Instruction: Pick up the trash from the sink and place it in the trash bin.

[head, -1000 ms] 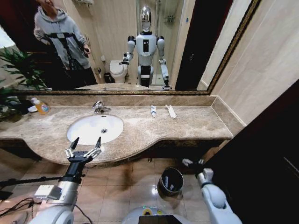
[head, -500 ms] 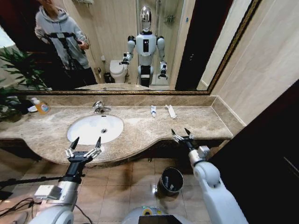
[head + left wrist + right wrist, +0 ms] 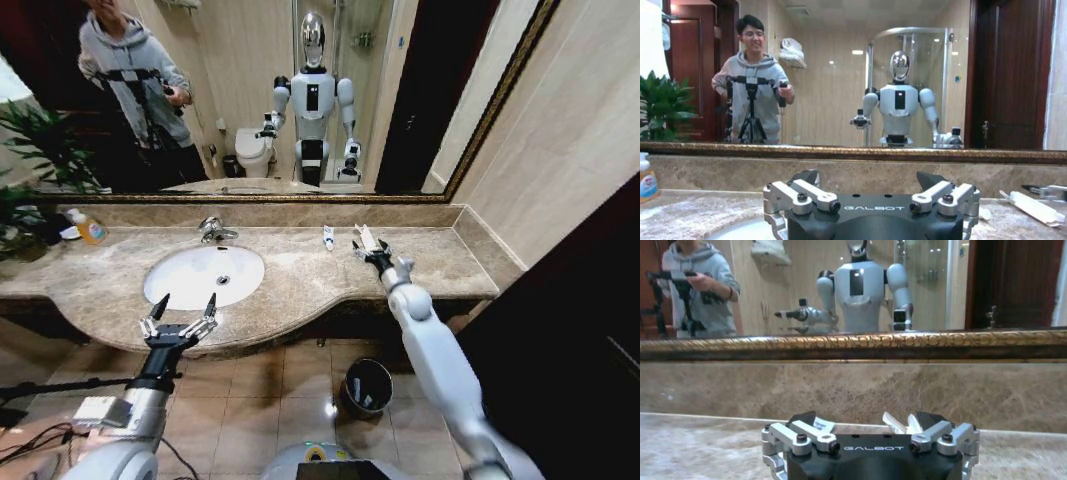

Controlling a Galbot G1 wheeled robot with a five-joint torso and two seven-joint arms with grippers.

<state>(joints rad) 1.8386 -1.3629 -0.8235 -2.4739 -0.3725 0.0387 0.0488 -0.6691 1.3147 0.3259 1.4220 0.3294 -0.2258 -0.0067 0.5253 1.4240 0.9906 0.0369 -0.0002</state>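
Right gripper (image 3: 369, 248), fingers spread, over flat white packet (image 3: 366, 238) at counter's 1 o'clock; left gripper (image 3: 181, 306), fingers spread, at sink (image 3: 160, 283) front edge

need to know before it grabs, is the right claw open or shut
Open. In the head view the right claw has its fingers spread over the flat white packet on the marble counter, not closed on it.

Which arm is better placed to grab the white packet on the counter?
The right. Its pincer is open right at the flat white packet by the back wall, while the left pincer hangs at the counter's front edge, before the sink.
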